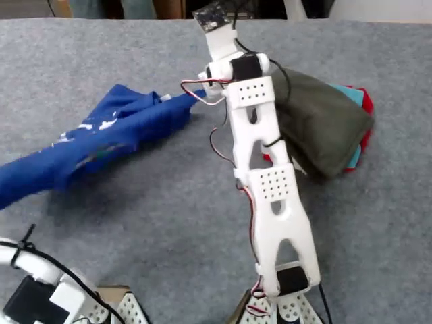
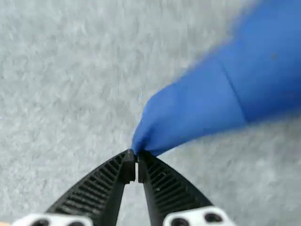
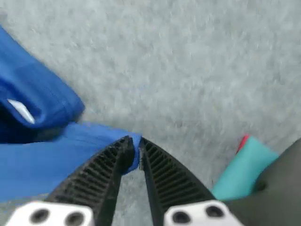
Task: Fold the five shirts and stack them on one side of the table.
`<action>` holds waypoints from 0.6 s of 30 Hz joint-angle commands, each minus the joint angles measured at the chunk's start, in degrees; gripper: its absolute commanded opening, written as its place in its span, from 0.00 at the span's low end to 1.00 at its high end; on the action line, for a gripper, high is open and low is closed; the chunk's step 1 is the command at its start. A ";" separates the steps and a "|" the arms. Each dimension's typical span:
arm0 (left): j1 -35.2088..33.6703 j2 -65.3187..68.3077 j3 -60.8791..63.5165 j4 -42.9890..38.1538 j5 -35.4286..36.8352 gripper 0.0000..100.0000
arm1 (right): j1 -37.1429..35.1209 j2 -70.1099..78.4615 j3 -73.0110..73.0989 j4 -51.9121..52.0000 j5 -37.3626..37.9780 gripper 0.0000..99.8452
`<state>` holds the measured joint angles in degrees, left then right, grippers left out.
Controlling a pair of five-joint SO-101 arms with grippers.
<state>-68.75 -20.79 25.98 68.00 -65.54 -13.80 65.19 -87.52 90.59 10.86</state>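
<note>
Grey felt tabletop [image 1: 169, 223], blue shirt [image 1: 115, 135] stretched across it, one end cut off at the edge. Left end effector [image 2: 136, 162] and right end effector [image 3: 136, 157] each pinch a corner tight. Folded pile [image 1: 317, 121] sits beside the right arm.

Bright even overhead light, soft shadows under the blue shirt [image 1: 128, 125]

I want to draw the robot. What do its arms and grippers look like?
The right arm is white plastic with rows of small round holes, black motors at the joints, and thin red and black wires. The left arm is white too, with a black cable. The left gripper and right gripper have black ridged fingers on white bases.
</note>
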 commanded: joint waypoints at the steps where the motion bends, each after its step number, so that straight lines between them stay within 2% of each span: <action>1: -4.97 -2.37 -0.13 -0.62 -5.54 0.03 | 2.29 -1.10 -1.63 4.31 -0.53 0.01; 4: -5.76 -2.81 -0.66 -0.26 -6.42 0.04 | 2.11 -2.07 -5.58 7.74 -0.53 0.01; 7: -5.32 -2.55 -4.79 2.29 -4.84 0.11 | 1.14 -5.41 -8.48 8.62 -0.53 0.01; 10: -2.07 -2.46 -9.89 7.65 0.09 0.19 | -0.53 -10.68 -6.46 8.26 -0.53 0.01; 14: 8.66 -2.81 -12.26 18.02 6.15 0.21 | -1.32 -10.24 -5.93 6.77 -0.44 0.01; 18: 19.65 -3.08 -9.45 20.57 9.49 0.21 | -0.18 -5.67 -6.37 5.71 -0.88 0.01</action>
<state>-56.00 -21.93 17.01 86.81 -58.42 -14.33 59.21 -92.79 97.63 10.77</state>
